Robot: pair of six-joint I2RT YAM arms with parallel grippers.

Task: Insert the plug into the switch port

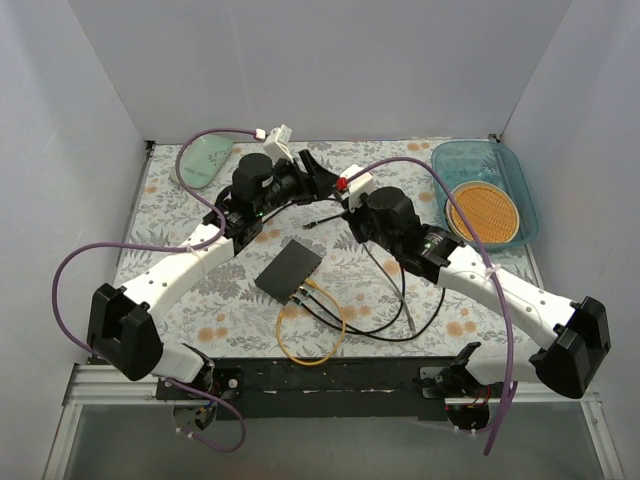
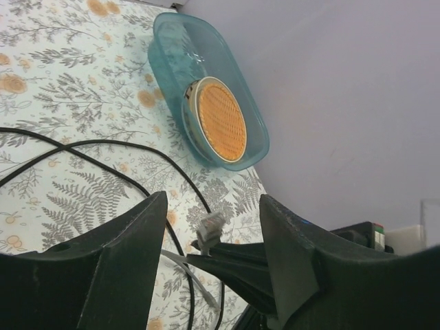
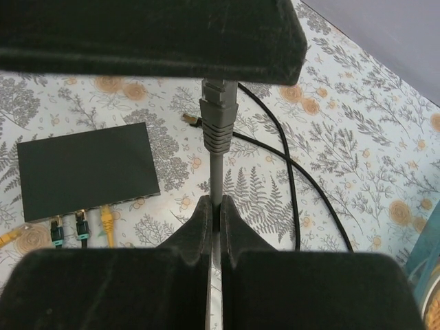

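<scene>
Your grey moulded network plug [image 3: 218, 117] is off the desk, held in the right hand [image 3: 218, 206]. That hand's black fingers are pinched tight on the plug's grey cable, just behind the ribbed boot. In the right wrist view the plug's tip is hidden behind a broad black finger of the left hand [image 2: 213, 199]. The left hand stands partly spread, with one finger on each side of the plug and neither touching it, so it grips nothing.

The flat dark grey rectangular switch [image 1: 288, 270] lies on the desk [image 1: 230, 310] near the middle, between the two arms. It is closer to the arm bases than either hand and well apart from the plug. Its socket edge faces the near side, where three leads are plugged in: two black leads with teal boots [image 3: 81, 230] and a yellow lead [image 3: 106, 225]. The yellow one curls into a loop just in front of the switch.

You are working on a white cloth printed with grey ferns and orange flowers, which covers the desk. At the far right corner sits a translucent teal plastic tray [image 1: 480, 160] with a round orange mesh disc in a cream rim [image 1: 485, 212] inside it. At the far left lies a pale green oval object [image 1: 205, 160]; what it is you cannot tell from here. Plain pale walls close the desk in on the left, back and right. An aluminium rail with a black plate runs along the near edge under the arm bases.
</scene>
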